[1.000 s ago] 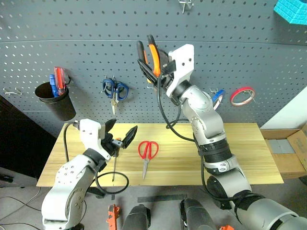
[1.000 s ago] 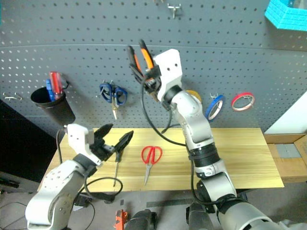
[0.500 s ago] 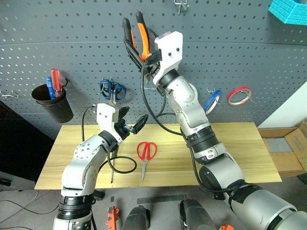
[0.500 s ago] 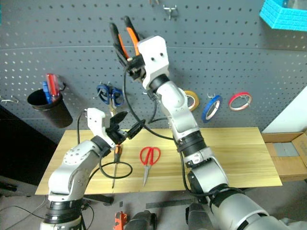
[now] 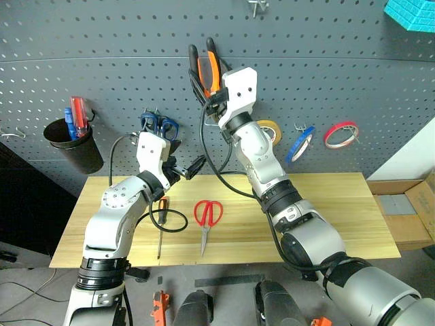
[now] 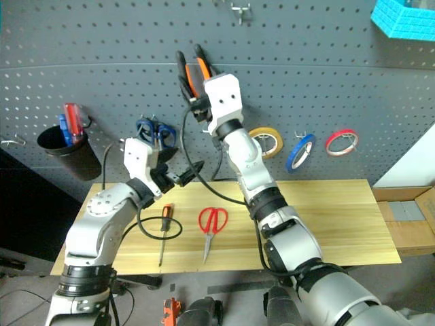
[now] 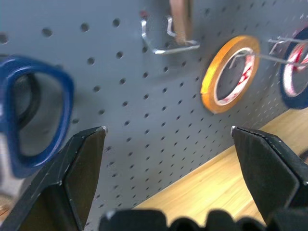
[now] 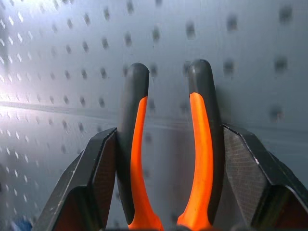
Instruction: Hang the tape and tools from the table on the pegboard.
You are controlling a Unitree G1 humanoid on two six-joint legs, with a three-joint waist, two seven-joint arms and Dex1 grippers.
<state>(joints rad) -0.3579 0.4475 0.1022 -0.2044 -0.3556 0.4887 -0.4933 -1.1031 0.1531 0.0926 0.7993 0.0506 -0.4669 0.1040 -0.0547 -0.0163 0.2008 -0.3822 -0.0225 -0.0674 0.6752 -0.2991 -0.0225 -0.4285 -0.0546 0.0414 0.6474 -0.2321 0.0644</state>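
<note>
My right gripper (image 5: 212, 95) is raised against the pegboard (image 5: 340, 68), shut on the pliers (image 5: 206, 66). Their orange-and-black handles (image 8: 139, 159) stick up between its fingers. My left gripper (image 5: 185, 161) hangs open and holds nothing, well above the table (image 5: 326, 210) and close to the pegboard, below the blue-handled scissors (image 5: 160, 124). The red-handled scissors (image 5: 209, 214) and the screwdriver (image 5: 161, 227) lie on the table near its left half. The blue tape (image 5: 301, 142) hangs on a pegboard hook.
A yellow tape roll (image 5: 268, 130) and a red tape roll (image 5: 342, 134) hang beside the blue one. A black cup (image 5: 71, 144) holding screwdrivers hangs at the left. A bare metal hook (image 7: 168, 41) sits near the yellow roll. A cardboard box (image 5: 408, 210) stands right of the table.
My left gripper has risen from over the screwdriver and moved toward the pegboard, still open. My right gripper has tipped and brought the pliers closer to the board.
</note>
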